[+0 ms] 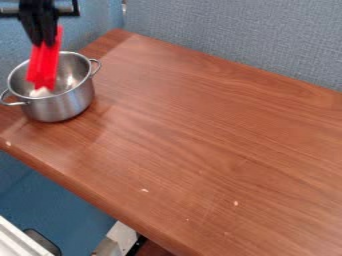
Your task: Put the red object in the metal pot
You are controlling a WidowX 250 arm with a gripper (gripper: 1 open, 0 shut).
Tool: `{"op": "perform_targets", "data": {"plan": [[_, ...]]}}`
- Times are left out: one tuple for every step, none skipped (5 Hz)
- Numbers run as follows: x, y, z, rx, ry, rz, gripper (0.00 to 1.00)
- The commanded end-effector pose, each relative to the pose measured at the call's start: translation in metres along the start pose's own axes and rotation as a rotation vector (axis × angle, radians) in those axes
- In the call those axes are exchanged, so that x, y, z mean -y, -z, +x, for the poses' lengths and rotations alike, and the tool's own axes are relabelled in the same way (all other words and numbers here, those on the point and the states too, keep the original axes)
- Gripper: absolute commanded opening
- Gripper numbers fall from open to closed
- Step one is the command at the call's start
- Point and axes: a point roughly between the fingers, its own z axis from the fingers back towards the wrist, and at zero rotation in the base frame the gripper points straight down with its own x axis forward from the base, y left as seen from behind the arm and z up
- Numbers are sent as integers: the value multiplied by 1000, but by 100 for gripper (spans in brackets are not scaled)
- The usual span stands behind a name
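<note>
A small shiny metal pot (64,101) with side handles stands at the left end of the wooden table. The red object (46,64), a long ridged bright red bar, hangs nearly upright with a slight tilt. My gripper (48,33) is shut on its top end at the upper left edge of the view. The bar's lower end reaches into the pot's open mouth, toward the left side. Whether it touches the pot's bottom cannot be told. Most of the gripper is cut off by the frame's top.
The brown wooden table (201,130) stretches to the right and toward the front, with its edges close to the pot on the left. A blue-grey wall (254,35) rises behind the table.
</note>
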Motion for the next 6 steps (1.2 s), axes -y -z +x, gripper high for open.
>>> {"op": "perform_targets", "data": {"plan": [[-7, -22, -8, 91, 12, -17, 0], [-3, -22, -17, 80, 24, -24, 0], [-9, -33, -19, 82, -24, -47, 0], [-15, -37, -21, 72, -73, -45, 0], [-12, -45, -22, 67, -52, -45, 0], [-9, -47, -22, 69, -32, -35, 0]]}}
